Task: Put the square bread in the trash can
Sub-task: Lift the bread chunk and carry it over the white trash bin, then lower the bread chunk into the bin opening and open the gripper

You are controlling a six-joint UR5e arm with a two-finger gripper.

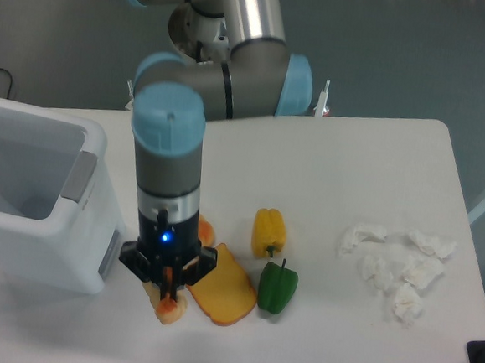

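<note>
- Just beside the trash can (pixel 30 207), off its near right corner, the gripper (pixel 167 292) hangs nose-down with its fingers closed tight on the square bread (pixel 168 308)
- Only the bread's orange crust and pale lower edge show beneath the fingertips; whether it has cleared the table (pixel 370 166) I cannot tell
- By my judgement the step in hand is carrying the bread to the can: rise high enough to pass over the can's rim, travel across until well inside the opening, and only then let go
- Right of the can lie the toast slice (pixel 221 289), on the table well below the bread, a bun (pixel 204 230) mostly hidden behind the arm, a yellow pepper (pixel 270 232) and a green pepper (pixel 277 287)
- Crumpled tissues (pixel 395 265) sit far from the can on the white table; beyond it is grey floor
</note>
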